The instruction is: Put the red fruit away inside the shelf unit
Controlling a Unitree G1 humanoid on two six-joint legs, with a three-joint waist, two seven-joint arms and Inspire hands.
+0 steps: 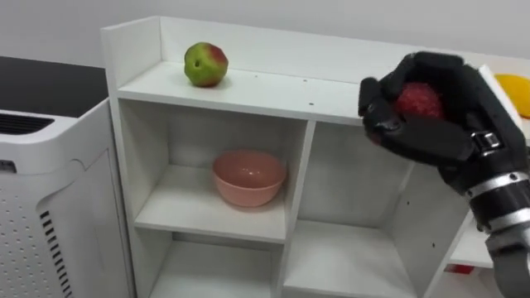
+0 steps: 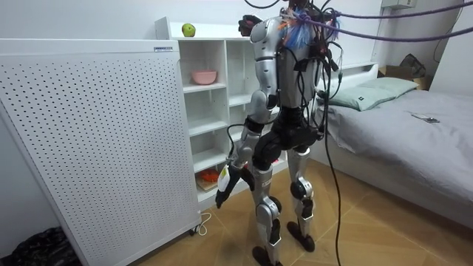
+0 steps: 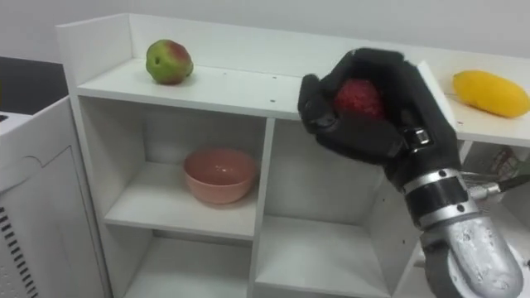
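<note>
Left eye view: my right hand (image 1: pixel 426 136) is up at the level of the closet's (image 1: pixel 273 89) top board, right of the middle. Its fingers are curled tight round a red fruit (image 1: pixel 419 101), so that one is not yet placed. An apple (image 1: pixel 205 64) sits on the top board near the left end. A pink bowl (image 1: pixel 248 176) stands empty in the upper left compartment. The compartments beside and below it look bare.

Room view: the robot stands close up to the closet, between a perforated white panel (image 2: pixel 89 140) and a bed (image 2: pixel 414 140), right arm raised to the top. My left hand (image 2: pixel 224 193) hangs low by the thigh. Something orange (image 2: pixel 211 176) lies on a low shelf, too small to name.

Right eye view: a yellow fruit (image 3: pixel 490 92) lies on the top board to the right of my hand, well apart from the apple. I cannot tell whether the hand is over the board or just in front of its edge.

My reading is that two fruits are up and the red one is mid-delivery. What is left is setting it down and letting go. I cannot tell whether more fruit waits elsewhere.
</note>
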